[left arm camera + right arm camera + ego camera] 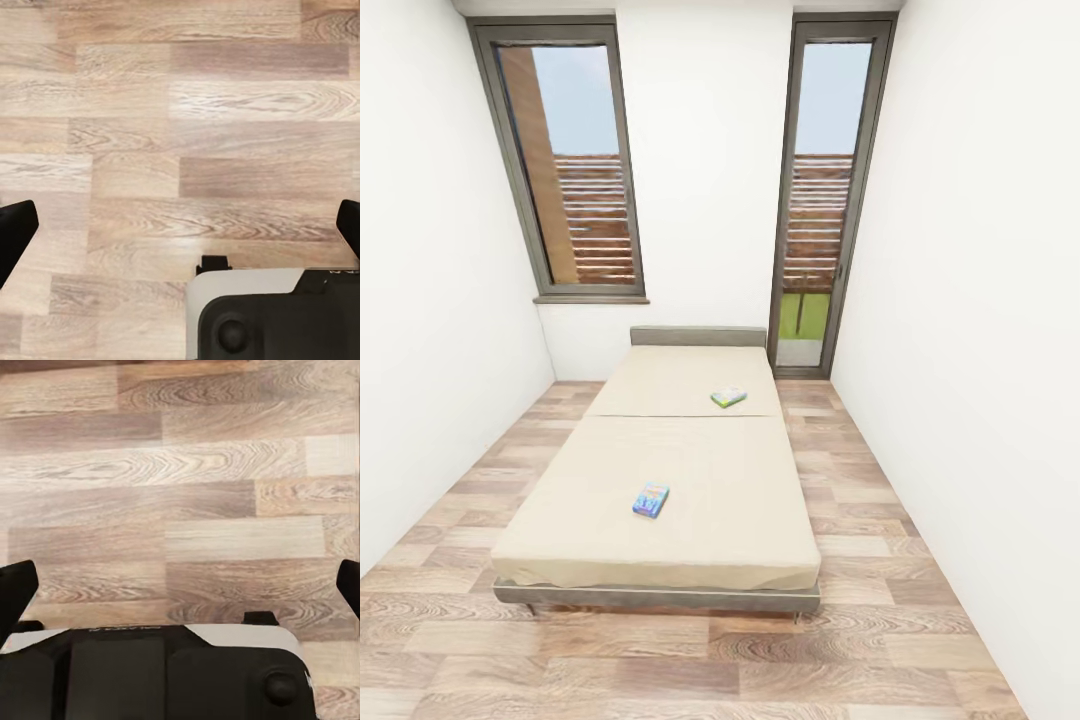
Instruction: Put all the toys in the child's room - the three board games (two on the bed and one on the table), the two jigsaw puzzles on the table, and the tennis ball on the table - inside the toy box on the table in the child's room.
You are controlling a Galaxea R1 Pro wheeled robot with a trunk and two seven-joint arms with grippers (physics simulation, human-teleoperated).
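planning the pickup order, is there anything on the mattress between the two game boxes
No. In the head view, only bare beige mattress and its cross seam lie between the blue game box and the green-white game box.

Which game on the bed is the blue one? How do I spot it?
Find the big beige bed in the middle of the room, under the two tall windows. Two small flat boxes lie on the mattress. The blue board game is the one near the foot of the bed; the other box, up toward the headboard, is white and green.
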